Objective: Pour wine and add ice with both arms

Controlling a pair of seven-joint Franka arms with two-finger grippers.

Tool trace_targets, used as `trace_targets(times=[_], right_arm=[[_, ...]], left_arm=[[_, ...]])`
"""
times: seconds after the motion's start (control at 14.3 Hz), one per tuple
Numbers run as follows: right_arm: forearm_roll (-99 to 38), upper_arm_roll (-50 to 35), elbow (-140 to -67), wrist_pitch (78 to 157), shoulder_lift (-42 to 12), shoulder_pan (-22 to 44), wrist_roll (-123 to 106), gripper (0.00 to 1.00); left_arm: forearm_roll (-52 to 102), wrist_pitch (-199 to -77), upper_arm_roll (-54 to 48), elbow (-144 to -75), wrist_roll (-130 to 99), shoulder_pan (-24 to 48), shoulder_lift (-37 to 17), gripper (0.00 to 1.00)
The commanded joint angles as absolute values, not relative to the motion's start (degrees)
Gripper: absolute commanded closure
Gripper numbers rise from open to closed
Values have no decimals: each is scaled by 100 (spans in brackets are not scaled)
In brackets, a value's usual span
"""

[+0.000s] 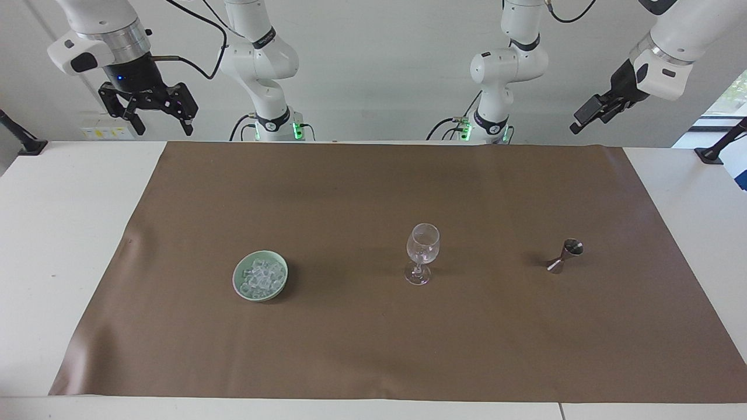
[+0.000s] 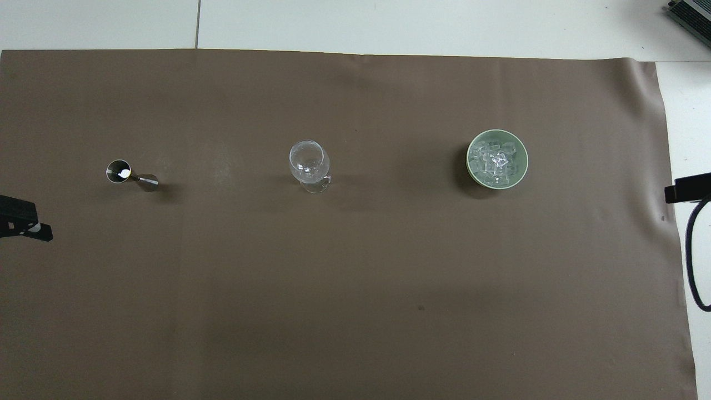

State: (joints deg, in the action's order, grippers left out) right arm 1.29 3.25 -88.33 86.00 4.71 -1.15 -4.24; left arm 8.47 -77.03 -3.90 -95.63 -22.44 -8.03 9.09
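A: The ice lay heaped in a pale green bowl on the brown mat, toward the right arm's end of the worktop. That was the facing view.

B: And the stemmed glass?

A: The stemmed glass stood upright near the middle of the mat, well apart from the bowl. A small metal jigger stood toward the left arm's end, about as far from the robots as the other two.

B: The hands?

A: The right hand hung high over the worktop's edge at the robots' end, fingers spread apart, holding nothing. The left hand was raised over the mat's corner at its own end, also empty. It was seen slantwise, yet its fingers stood apart too.

B: The overhead view?

A: The ice showed as clear cubes in the bowl, with the stemmed glass between it and the jigger, all three in one row across the mat. Something white showed in the jigger's upper cup. The left hand only just showed at the picture's edge, over the mat, nearer the robots than the jigger. Of the right hand only a black tip with a looping cable appeared, over the bare worktop beside the mat.
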Motion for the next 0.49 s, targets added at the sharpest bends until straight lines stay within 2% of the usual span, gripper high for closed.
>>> trace_targets(times=[0.0, 0.14, 0.42], right_arm=[[132, 290, -8842, 8561, 483, -176, -554, 0], [132, 290, -8842, 8561, 483, -176, -554, 0], [132, 290, -8842, 8561, 483, -176, -554, 0]], left_arm=[[1203, -7682, -404, -9598, -2618, -1150, 792, 0], [1693, -7830, -404, -9563, -2855, -1615, 616, 0], [2397, -8129, -378, -9615, -3506, -2063, 256, 0]])
